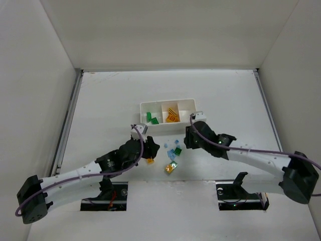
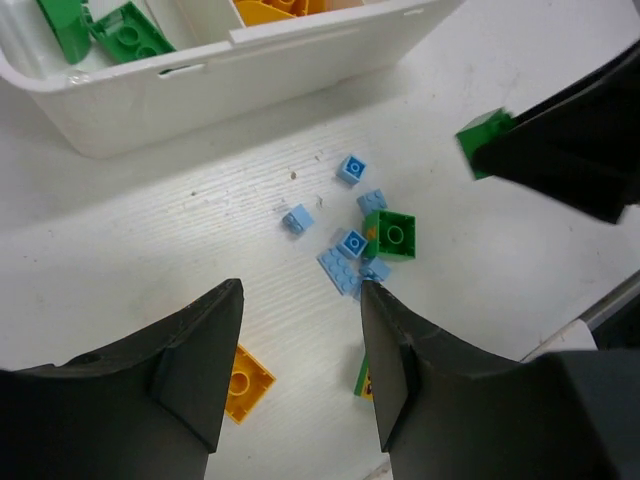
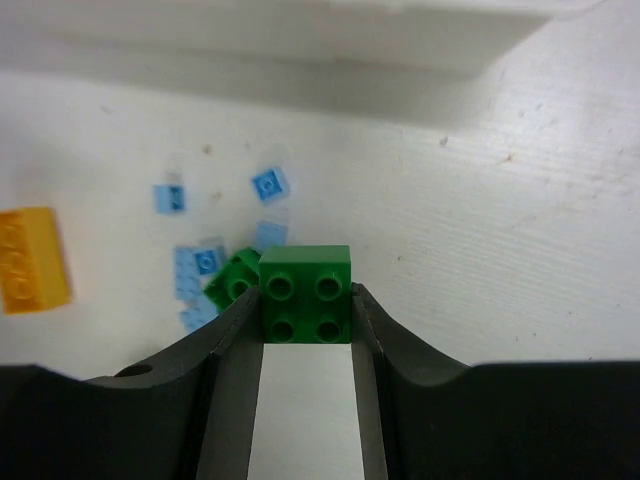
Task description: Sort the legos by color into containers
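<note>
The white tray (image 1: 185,103) has three containers: green legos (image 1: 152,119) lie in the left one and yellow-orange legos (image 1: 173,116) in the middle one. Loose on the table are several pale blue legos (image 2: 345,262), a green lego (image 2: 390,235) and a yellow lego (image 2: 247,381). My right gripper (image 3: 306,305) is shut on a green four-stud lego (image 3: 306,293), held just above the loose pile. The same held green lego (image 2: 484,140) shows in the left wrist view. My left gripper (image 2: 300,300) hangs open over bare table, the yellow lego beside its left finger.
A yellow-and-green piece (image 1: 170,168) lies nearest the arm bases. White walls enclose the table on three sides. The tray's front wall (image 2: 230,85) stands close beyond the blue legos. The two grippers are near each other, on either side of the loose pile.
</note>
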Robot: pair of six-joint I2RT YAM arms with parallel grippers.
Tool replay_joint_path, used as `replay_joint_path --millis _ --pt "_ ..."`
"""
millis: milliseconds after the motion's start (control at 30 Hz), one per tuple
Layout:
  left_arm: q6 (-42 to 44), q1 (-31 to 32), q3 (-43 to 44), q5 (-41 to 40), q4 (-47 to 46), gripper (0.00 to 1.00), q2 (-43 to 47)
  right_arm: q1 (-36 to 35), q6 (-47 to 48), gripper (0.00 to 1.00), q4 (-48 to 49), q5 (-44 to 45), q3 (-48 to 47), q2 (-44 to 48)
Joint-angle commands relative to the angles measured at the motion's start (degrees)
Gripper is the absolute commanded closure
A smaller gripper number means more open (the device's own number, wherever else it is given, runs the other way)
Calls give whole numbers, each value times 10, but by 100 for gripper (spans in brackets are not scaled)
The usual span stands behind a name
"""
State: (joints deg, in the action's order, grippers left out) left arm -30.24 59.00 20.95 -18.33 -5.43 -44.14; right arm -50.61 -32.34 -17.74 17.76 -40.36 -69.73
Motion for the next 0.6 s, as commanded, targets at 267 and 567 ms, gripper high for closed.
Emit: replay_joint_path --millis 267,567 --pt "31 -124 34 -38 -13 58 57 38 17 74 102 -31 -119 14" --pt "-9 -215 17 7 -10 59 70 36 22 74 174 -98 -278 -203"
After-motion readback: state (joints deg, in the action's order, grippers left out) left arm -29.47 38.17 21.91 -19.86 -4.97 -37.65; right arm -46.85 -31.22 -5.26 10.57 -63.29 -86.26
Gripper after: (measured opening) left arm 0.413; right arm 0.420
